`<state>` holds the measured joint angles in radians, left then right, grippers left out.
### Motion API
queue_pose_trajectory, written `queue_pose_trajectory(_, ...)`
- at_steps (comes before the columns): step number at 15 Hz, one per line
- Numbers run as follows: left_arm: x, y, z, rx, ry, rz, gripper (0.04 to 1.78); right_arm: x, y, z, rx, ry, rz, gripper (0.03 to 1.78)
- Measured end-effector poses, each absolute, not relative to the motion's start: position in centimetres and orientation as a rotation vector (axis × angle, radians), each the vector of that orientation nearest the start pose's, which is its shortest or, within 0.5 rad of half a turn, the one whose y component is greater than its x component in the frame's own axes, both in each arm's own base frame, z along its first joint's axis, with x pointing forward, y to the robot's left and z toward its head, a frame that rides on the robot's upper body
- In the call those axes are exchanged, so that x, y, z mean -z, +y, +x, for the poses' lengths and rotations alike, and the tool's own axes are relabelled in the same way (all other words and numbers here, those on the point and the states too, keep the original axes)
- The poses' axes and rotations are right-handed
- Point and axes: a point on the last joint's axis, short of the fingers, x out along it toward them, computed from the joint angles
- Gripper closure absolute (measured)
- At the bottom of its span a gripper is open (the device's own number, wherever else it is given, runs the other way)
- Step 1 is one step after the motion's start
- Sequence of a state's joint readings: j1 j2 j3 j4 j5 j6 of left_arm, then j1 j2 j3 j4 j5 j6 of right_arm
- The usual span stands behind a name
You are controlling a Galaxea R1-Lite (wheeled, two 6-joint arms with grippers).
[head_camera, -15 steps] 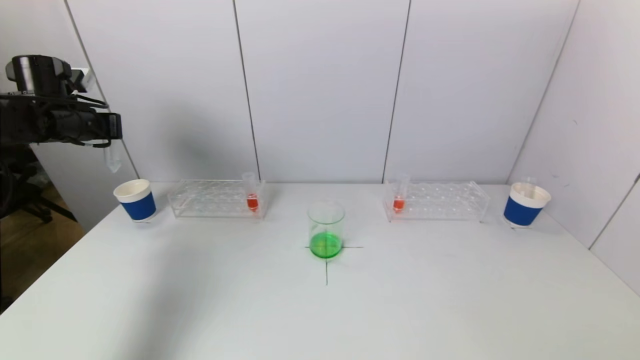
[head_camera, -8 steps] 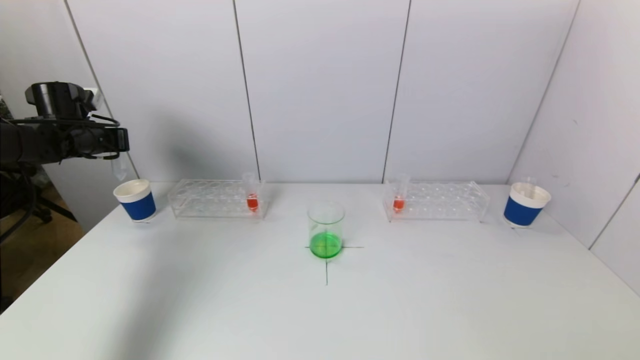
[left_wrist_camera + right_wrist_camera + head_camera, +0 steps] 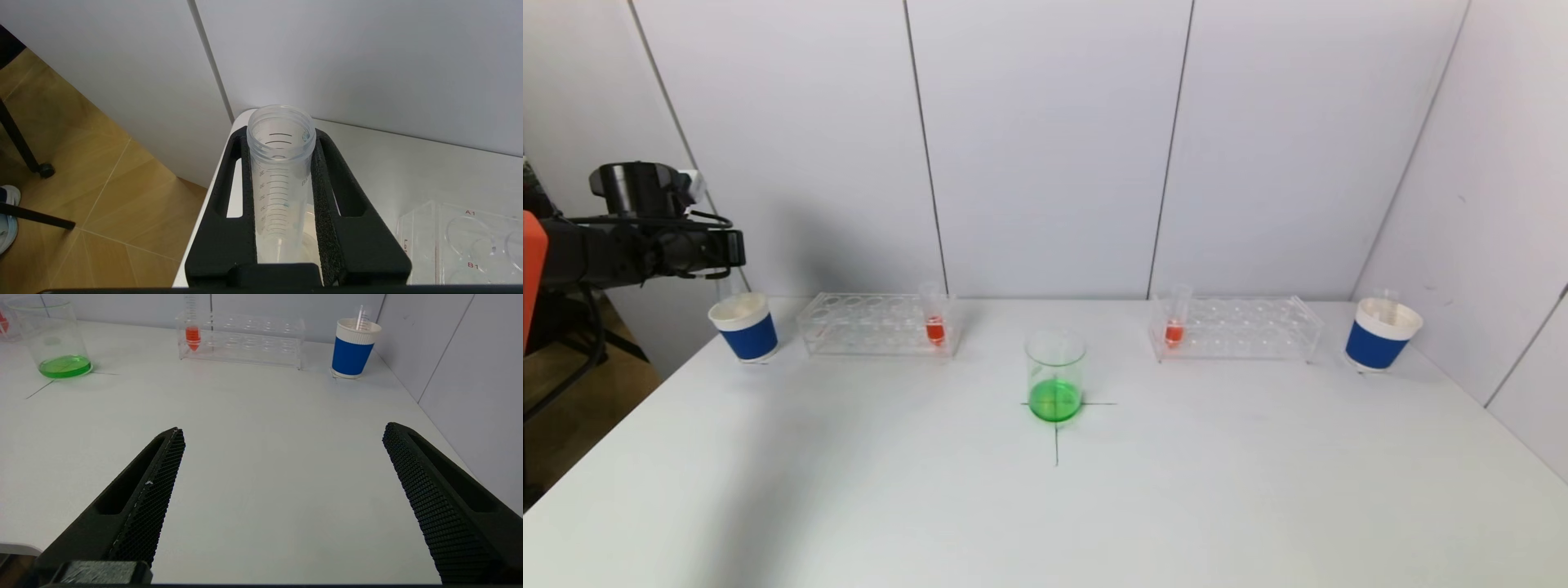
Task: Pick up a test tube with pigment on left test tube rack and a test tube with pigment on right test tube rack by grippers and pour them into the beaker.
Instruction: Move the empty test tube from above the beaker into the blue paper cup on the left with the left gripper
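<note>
Left jaws grip an empty test tube [image 3: 281, 171] over the left cup [image 3: 743, 325]; right jaws gape.

A1, B1 on left rack [image 3: 461, 241]

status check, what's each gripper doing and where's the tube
Left gripper shut on empty test tube, above left blue cup. Right gripper open, idle over table. Beaker holds green liquid. Nothing in the way.
</note>
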<state>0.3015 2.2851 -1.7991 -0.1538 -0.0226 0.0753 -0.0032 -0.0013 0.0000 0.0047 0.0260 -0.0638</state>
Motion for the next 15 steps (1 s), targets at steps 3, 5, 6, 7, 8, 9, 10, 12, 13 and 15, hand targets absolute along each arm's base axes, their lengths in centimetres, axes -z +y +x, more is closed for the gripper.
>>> queue_pose_trajectory(3, -17.4, 14.2, 46.1, -0.262, 0.352, 0.008, 1.40, -7.5, 0.1, -2.3, -0.023, 0.003, -0.063, 0.05)
queue_pose_trajectory(5, -17.0, 14.1, 45.9, -0.248, 0.350, 0.004, 1.40, -7.5, 0.1, -2.3, -0.023, 0.003, -0.063, 0.05)
queue_pose_trajectory(6, -16.7, 14.0, 45.8, -0.242, 0.335, 0.005, 1.40, -7.5, 0.1, -2.3, -0.023, 0.002, -0.063, 0.05)
queue_pose_trajectory(7, -16.5, 13.9, 45.6, -0.240, 0.319, 0.008, 1.40, -7.5, 0.1, -2.3, -0.023, 0.003, -0.064, 0.05)
queue_pose_trajectory(8, -16.4, 13.8, 45.4, -0.239, 0.299, 0.014, 1.40, -7.5, 0.1, -2.3, -0.023, 0.003, -0.063, 0.05)
queue_pose_trajectory(9, -16.3, 13.8, 45.2, -0.239, 0.275, 0.021, 1.40, -7.5, 0.1, -2.3, -0.023, 0.002, -0.064, 0.05)
queue_pose_trajectory(10, -16.4, 13.7, 44.9, -0.240, 0.253, 0.025, 1.40, -7.5, 0.1, -2.3, -0.024, 0.003, -0.063, 0.05)
queue_pose_trajectory(12, -16.4, 13.6, 44.5, -0.239, 0.239, 0.029, 1.40, -7.5, 0.1, -2.3, -0.024, 0.003, -0.063, 0.05)
queue_pose_trajectory(13, -16.4, 13.5, 44.3, -0.240, 0.237, 0.029, 1.40, -7.5, 0.1, -2.3, -0.023, 0.003, -0.063, 0.05)
queue_pose_trajectory(15, -16.2, 13.4, 43.8, -0.239, 0.245, 0.028, 1.40, -7.5, 0.1, -2.3, -0.023, 0.003, -0.063, 0.05)
